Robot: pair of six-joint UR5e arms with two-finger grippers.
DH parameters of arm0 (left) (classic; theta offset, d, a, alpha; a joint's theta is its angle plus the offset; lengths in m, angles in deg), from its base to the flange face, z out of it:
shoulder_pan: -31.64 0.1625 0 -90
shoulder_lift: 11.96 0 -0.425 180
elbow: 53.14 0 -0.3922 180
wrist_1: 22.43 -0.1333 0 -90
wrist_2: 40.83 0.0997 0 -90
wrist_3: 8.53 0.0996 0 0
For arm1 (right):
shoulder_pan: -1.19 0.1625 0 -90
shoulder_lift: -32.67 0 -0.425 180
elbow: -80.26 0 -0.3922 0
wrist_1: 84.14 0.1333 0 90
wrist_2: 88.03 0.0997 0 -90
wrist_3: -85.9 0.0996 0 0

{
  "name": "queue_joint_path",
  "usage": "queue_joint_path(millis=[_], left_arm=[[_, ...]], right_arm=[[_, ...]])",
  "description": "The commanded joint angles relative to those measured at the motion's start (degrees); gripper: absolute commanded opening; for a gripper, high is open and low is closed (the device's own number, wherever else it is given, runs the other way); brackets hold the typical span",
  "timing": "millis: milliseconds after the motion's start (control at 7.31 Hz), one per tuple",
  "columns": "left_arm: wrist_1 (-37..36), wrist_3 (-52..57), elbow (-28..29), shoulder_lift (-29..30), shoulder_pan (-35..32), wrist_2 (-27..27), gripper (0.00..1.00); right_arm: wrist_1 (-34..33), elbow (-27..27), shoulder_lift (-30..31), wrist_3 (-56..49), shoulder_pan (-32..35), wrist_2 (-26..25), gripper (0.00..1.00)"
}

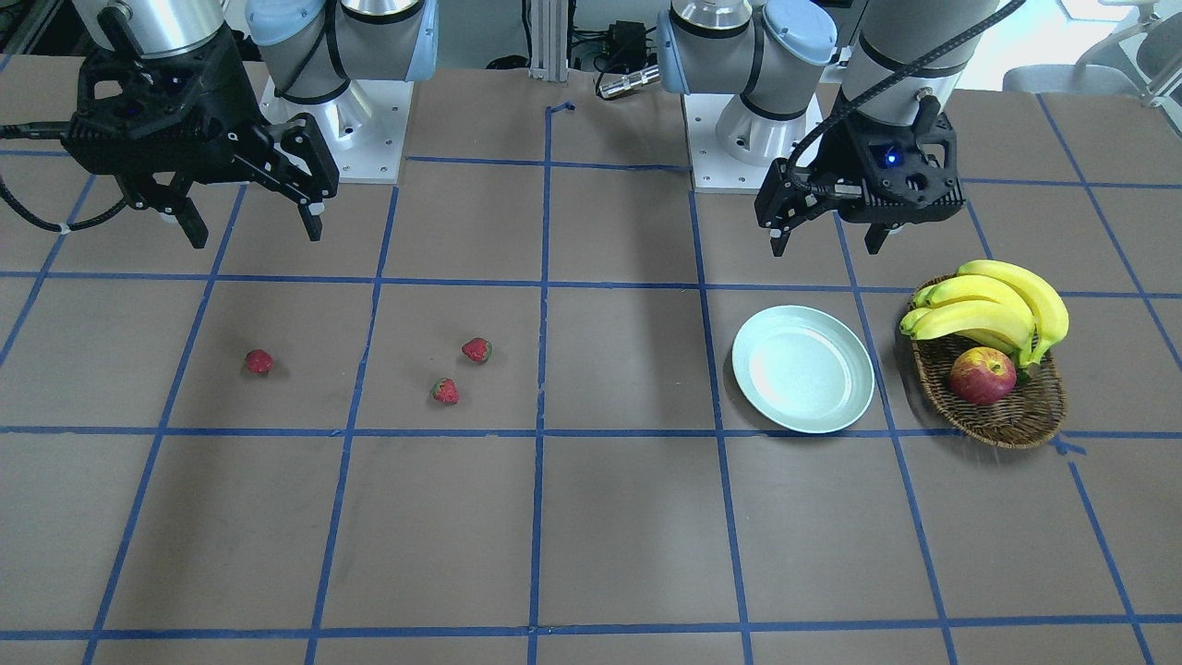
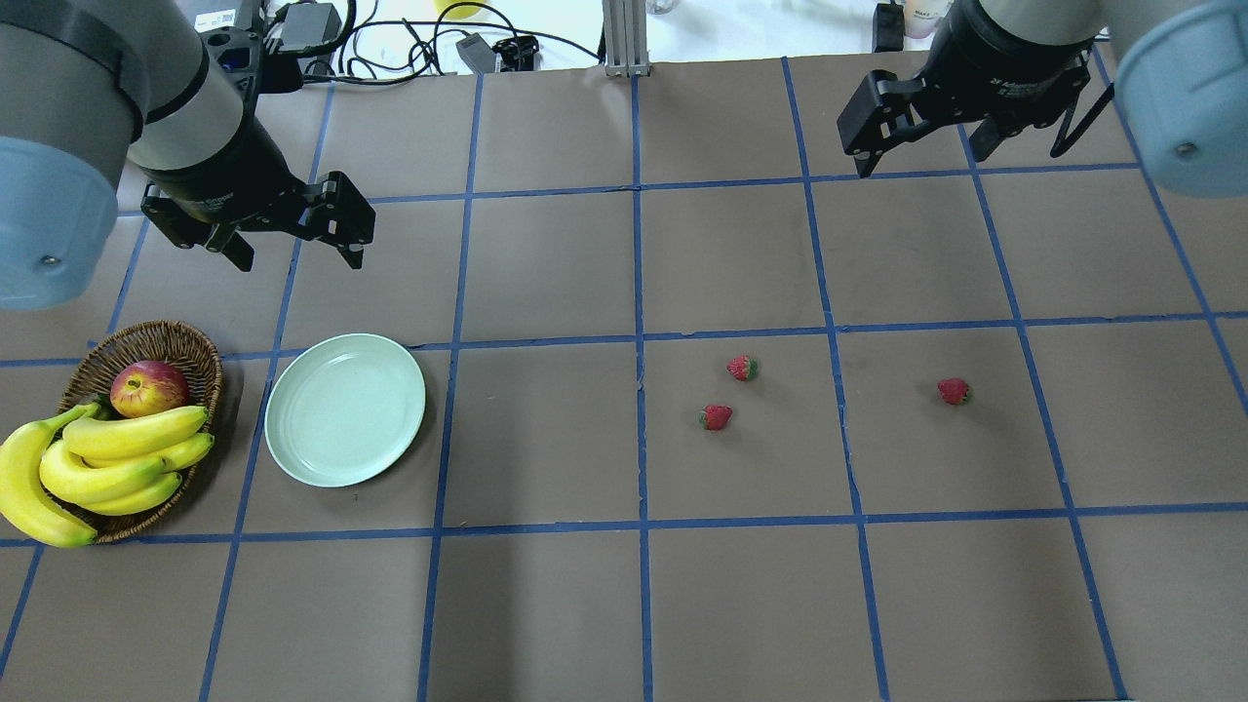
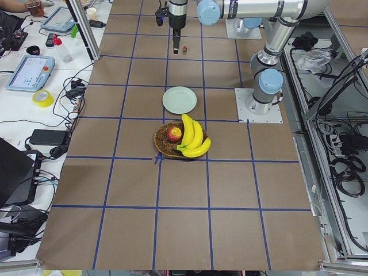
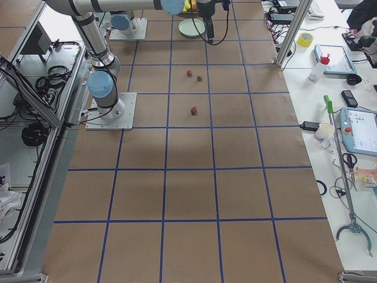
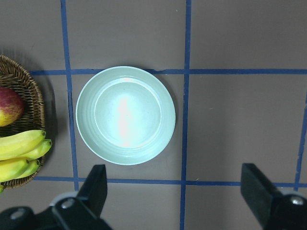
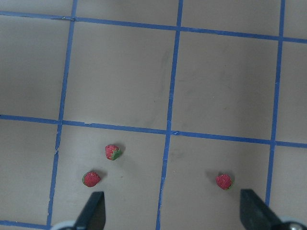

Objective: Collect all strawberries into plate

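Observation:
Three small red strawberries lie on the brown table: two close together [image 2: 743, 368] [image 2: 716, 417] and one apart [image 2: 954, 391]. They also show in the right wrist view [image 6: 112, 152] [image 6: 91, 178] [image 6: 223, 181]. The pale mint plate [image 2: 345, 409] is empty and sits beside the basket; it also shows in the left wrist view [image 5: 125, 115]. My left gripper [image 2: 299, 255] is open and empty, held above the table behind the plate. My right gripper [image 2: 921, 161] is open and empty, held high behind the strawberries.
A brown wicker basket [image 2: 146, 341] at the table's left holds a bunch of bananas [image 2: 117, 458] and a red-yellow apple [image 2: 149, 387]. Blue tape lines grid the table. Cables and devices lie beyond the far edge.

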Motion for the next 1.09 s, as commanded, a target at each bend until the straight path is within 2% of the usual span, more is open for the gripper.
queue_joint_path(millis=[0,410,684,957], left_arm=[[-0.44,-0.11,-1.37,0.36,0.16,-1.07,1.0],[-0.88,-0.72,-1.64,0.45,-0.1,-1.09,1.0],[-0.71,-0.64,-1.38,-0.16,-0.1,-0.3,1.0],[-0.7,-0.37,-1.55,-0.34,-0.1,-0.29,1.0]], right_arm=[[1.92,-0.58,-0.65,0.14,-0.47,-0.63,1.0],[2.37,-0.41,-0.75,0.84,-0.22,0.42,1.0],[1.59,-0.15,-1.1,0.85,0.14,4.62,1.0],[1.5,-0.41,-1.1,1.03,0.14,4.12,1.0]])
